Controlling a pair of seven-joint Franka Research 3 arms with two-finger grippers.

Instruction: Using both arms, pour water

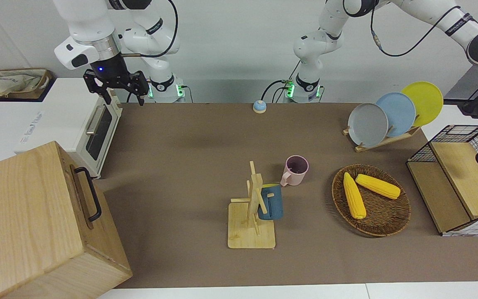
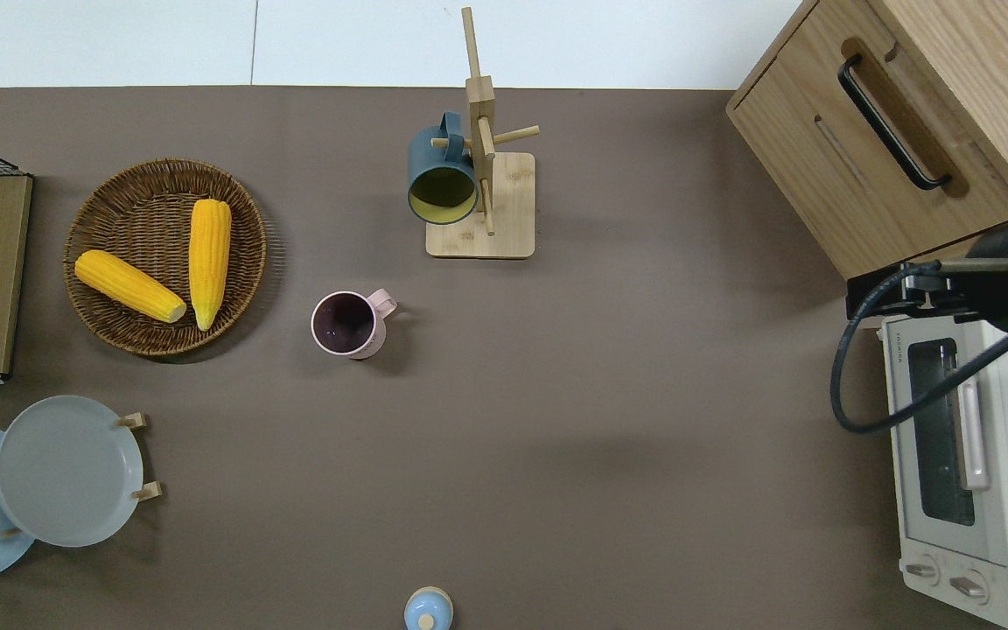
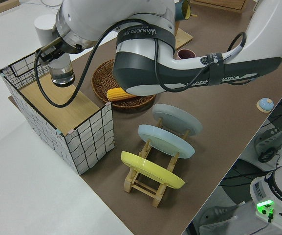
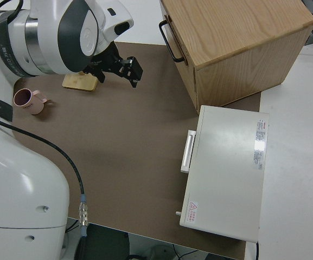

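The left gripper [image 3: 54, 58] hangs over the wire crate [image 3: 89, 137] at the left arm's end of the table. Its fingers are closed on the middle of a white cylinder with a clear lower end, which hangs upright above the crate's wooden shelf. Whether it holds water I cannot tell.

The right gripper [image 1: 125, 99] is up in the air with its fingers spread and nothing between them. In the overhead view it sits over the narrow gap between the oven [image 2: 959, 472] and the wooden box [image 2: 828, 166], at the right arm's end.

A pink mug [image 2: 346, 324] stands upright near the middle of the mat, mouth up, well apart from both grippers. A blue mug [image 2: 441, 179] hangs on a peg of the wooden rack [image 2: 508, 206], farther from the robots than the pink mug and near it.

A basket [image 2: 128, 201] with two corn cobs [image 2: 208, 258] lies beside the pink mug, toward the left arm's end. Nearer to the robots than the basket, three plates [image 1: 394, 114] lean in a stand. A small blue knob [image 1: 259, 106] sits at the mat's edge between the arm bases.

From the pink mug toward the oven, and nearer to the robots, the brown mat [image 2: 600, 420] is bare. The box and oven close off the right arm's end, the crate the other.
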